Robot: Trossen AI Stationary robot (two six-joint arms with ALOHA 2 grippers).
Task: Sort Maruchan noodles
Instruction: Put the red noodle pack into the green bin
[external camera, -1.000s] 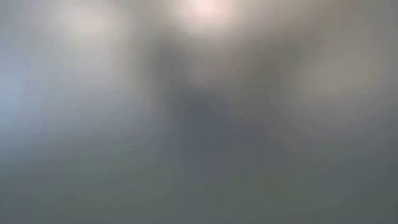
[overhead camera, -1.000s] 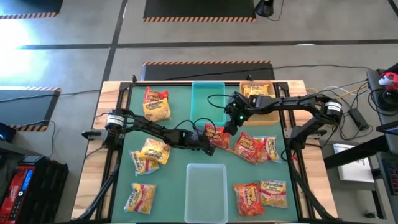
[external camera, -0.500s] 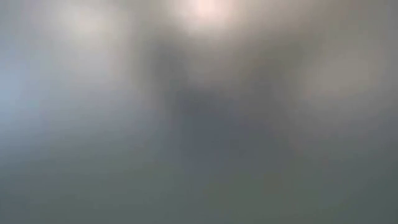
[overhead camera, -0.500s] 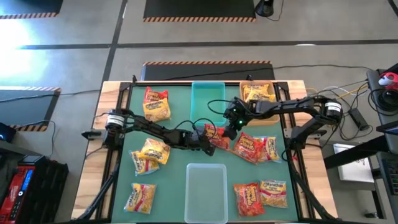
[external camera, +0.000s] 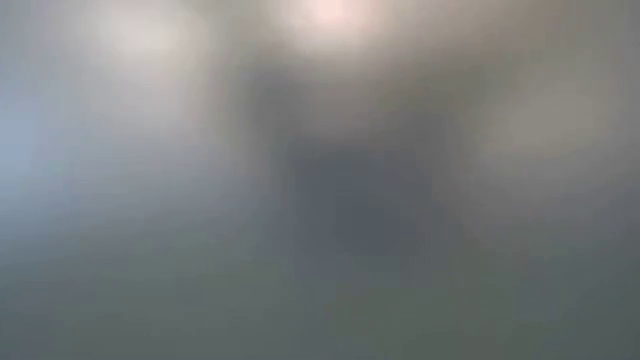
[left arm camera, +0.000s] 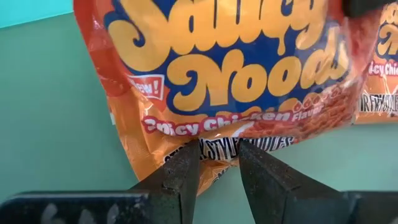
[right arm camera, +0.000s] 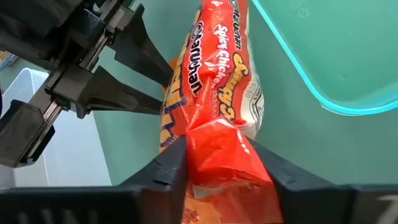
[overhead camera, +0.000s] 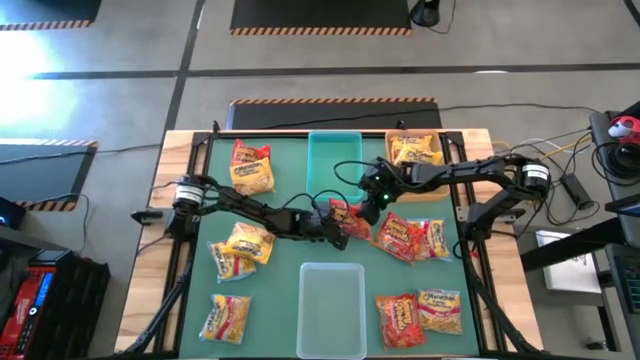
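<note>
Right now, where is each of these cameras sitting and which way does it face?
High view: overhead, facing straight down; both arms over the green table.
Low view: table height; only blur.
Left wrist view: behind the left gripper, pinching the red noodle packet.
Right wrist view: behind the right gripper, gripping that packet's other end.
Both wrist views share this packet.

Overhead looks down; both wrists share packet (left arm camera: pixel 236 81)

My tabletop (overhead camera: pixel 285 185) is a green mat framed in pale wood. On it sit a teal bin (overhead camera: pixel 333 160) at the far middle, a tan bin (overhead camera: pixel 417 165) just right of it holding two yellow packets (overhead camera: pixel 414 148), and a clear bin (overhead camera: pixel 331 308) at the near middle. Ramen packets (overhead camera: pixel 240 243) lie scattered left and right.
</note>
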